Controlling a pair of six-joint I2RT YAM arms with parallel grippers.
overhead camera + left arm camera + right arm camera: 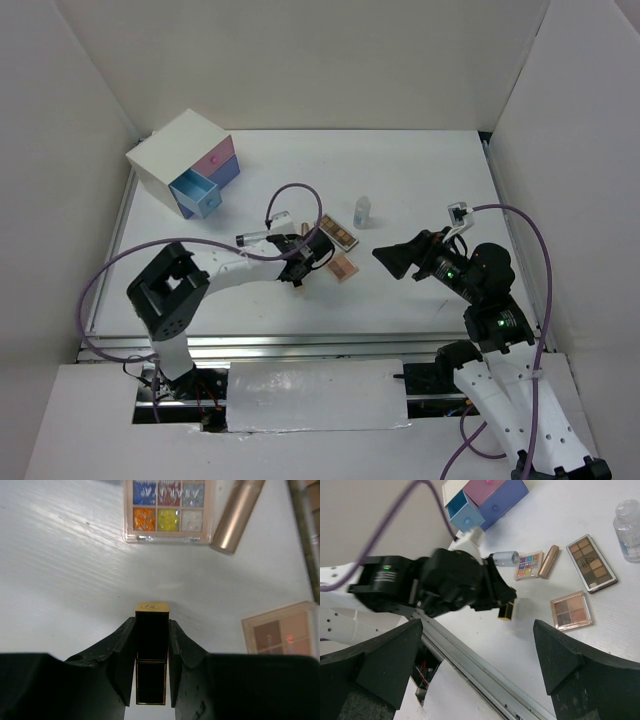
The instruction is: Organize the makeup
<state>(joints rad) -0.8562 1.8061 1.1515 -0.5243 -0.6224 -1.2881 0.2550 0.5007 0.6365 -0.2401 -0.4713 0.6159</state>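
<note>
The left end effector (152, 625) is clenched on the small black rectangular case with gold trim (151, 652), at the lower middle of the wrist view, on the white worktop (420, 180). The right end effector (390, 260) hangs released, holding nothing. I judge this is the pick-up step; next comes a lift toward the open blue drawer (197, 193) at upper left.
</note>
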